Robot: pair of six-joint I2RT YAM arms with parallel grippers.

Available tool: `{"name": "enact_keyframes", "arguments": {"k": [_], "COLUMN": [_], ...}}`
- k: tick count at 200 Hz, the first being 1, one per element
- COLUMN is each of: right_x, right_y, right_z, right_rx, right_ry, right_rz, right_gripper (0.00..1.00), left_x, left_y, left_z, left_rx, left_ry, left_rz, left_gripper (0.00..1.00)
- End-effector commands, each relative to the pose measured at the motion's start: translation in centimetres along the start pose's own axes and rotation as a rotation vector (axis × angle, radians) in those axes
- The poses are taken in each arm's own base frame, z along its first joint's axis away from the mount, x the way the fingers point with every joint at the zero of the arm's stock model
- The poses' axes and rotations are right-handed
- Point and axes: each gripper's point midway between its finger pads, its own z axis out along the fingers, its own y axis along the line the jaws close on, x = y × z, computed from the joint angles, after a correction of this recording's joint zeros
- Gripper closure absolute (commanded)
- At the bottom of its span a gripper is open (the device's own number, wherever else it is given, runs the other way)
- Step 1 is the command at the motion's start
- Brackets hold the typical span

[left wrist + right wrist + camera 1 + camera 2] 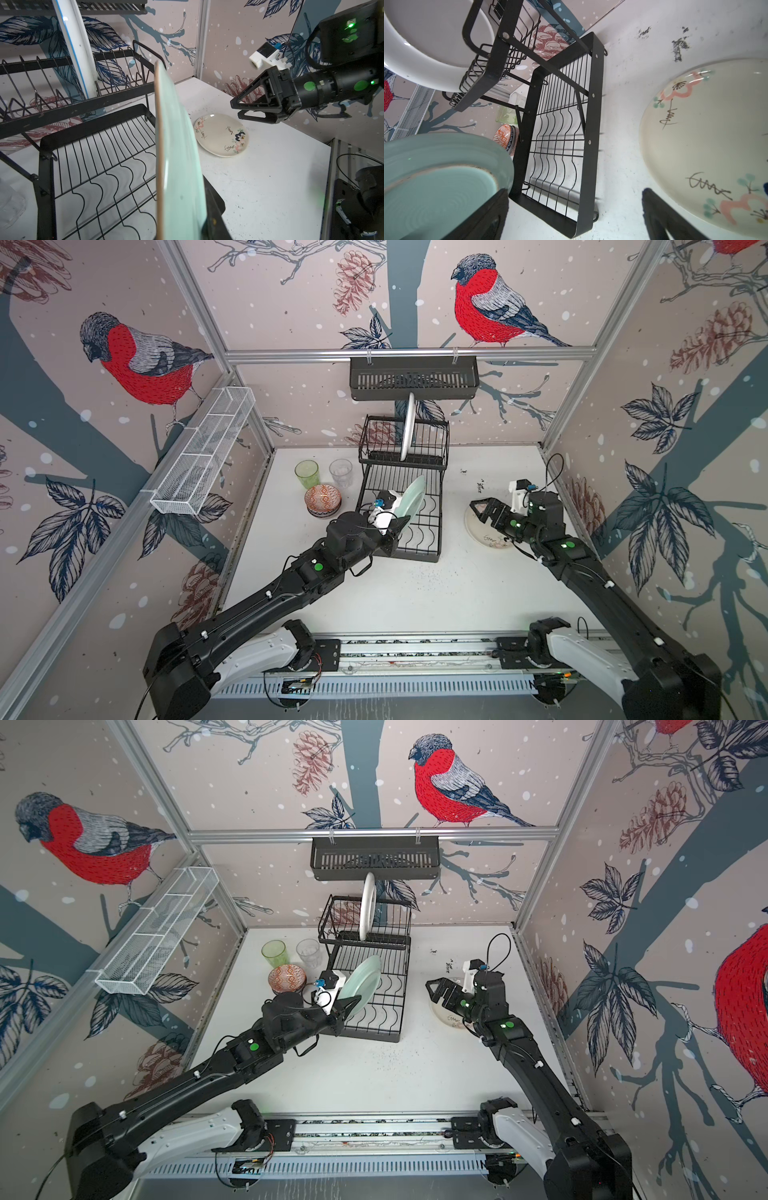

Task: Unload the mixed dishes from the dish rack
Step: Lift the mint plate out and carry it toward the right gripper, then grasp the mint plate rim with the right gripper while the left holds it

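The left end effector [347, 1006] is pinching the lower rim of the pale mint plate [411, 499], its jaws narrowed onto the edge. It is holding the plate tilted on edge over the middle of the wide flat tier of the dish rack [417, 558]; whether the plate is touching the wavy wires cannot be told. The right end effector [235, 109] is hovering to the right of the rack with its jaws spread wide and carrying nothing, well above the rim of a cream plate with pink flowers [220, 135] that is lying flat on the desk [415, 597], apart from the rack. A white plate [408, 427] is standing upright in a slot of the rack's raised narrow tier. Left of the rack, a stack of patterned bowls [323, 499] is sitting on the desk close beside the flat tier, while a green tumbler [307, 474] and a clear tumbler [341, 472] are standing upright nearer the raised tier.
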Motion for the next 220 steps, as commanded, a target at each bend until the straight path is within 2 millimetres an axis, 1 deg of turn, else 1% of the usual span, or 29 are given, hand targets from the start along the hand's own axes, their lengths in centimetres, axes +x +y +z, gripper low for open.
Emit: {"name": "enact_keyframes", "arguments": {"k": [1, 50, 73, 93, 113, 144, 178, 220], "right_x": [0.1, -1.0, -1.2, -1.2, -1.4, -1.9, -1.5, -1.0], "right_y": [1.2, 2.7, 2.9, 3.0, 3.4, 4.2, 3.5, 4.0], "right_z": [-0.5, -1.7, -2.0, -2.1, -2.5, -3.3, -3.6, -3.7], "right_rx": [-0.053, -0.103, -0.103, -0.098, -0.106, -0.124, -0.116, -0.17], "right_ry": [0.008, -0.044, -0.047, -0.04, -0.043, -0.061, -0.033, -0.003], "right_rz": [0.03, 0.06, 0.075, 0.089, 0.105, 0.123, 0.192, 0.253], "right_gripper": [0.0, 0.0, 0.0, 0.0, 0.0, 0.0, 0.0, 0.0], "left_x": [-3.4, -2.1, -1.4, -1.1, -1.3, -1.4, -0.9, -0.6], "left_y": [-0.9, -2.2, -3.1, -4.0, -4.8, -5.5, -6.5, -7.3], "left_z": [0.2, 2.0, 3.0, 3.9, 4.6, 5.4, 6.2, 6.9], "left_rx": [0.043, 0.082, 0.093, 0.066, 0.05, 0.046, 0.04, 0.009], "left_ry": [-0.146, -0.126, -0.111, -0.088, -0.085, -0.086, -0.065, -0.069], "left_rz": [0.031, 0.051, 0.081, 0.134, 0.186, 0.234, 0.272, 0.328], "left_gripper": [1.0, 1.0, 1.0, 1.0, 1.0, 1.0, 1.0, 1.0]}}
